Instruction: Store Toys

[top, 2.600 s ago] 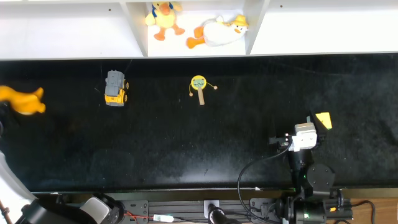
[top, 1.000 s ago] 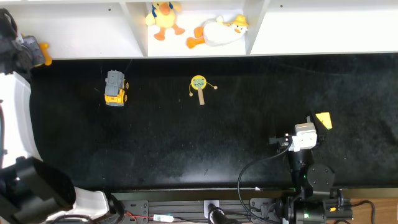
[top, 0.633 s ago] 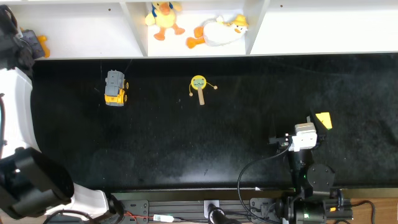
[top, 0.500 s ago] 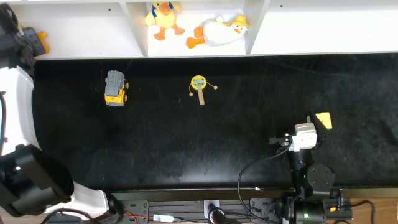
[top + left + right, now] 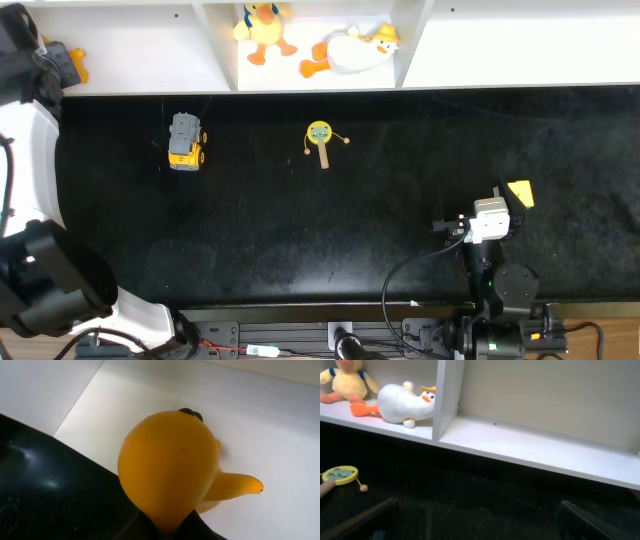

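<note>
Up at the far left shelf box, holding an orange toy tight in the pinched-shut left gripper, over the white shelf floor, just past the black table edge. Hard to tell if touching the floor yet. To put it down well: go lower slowly, push a bit deeper inside so no rolling back out, then let go and pull straight back. Mind the pointy bit sticking out sideways. Down at the bottom right, right gripper with fingers spread wide, holding nothing. Waiting on the table: toy truck, little rattle.
</note>
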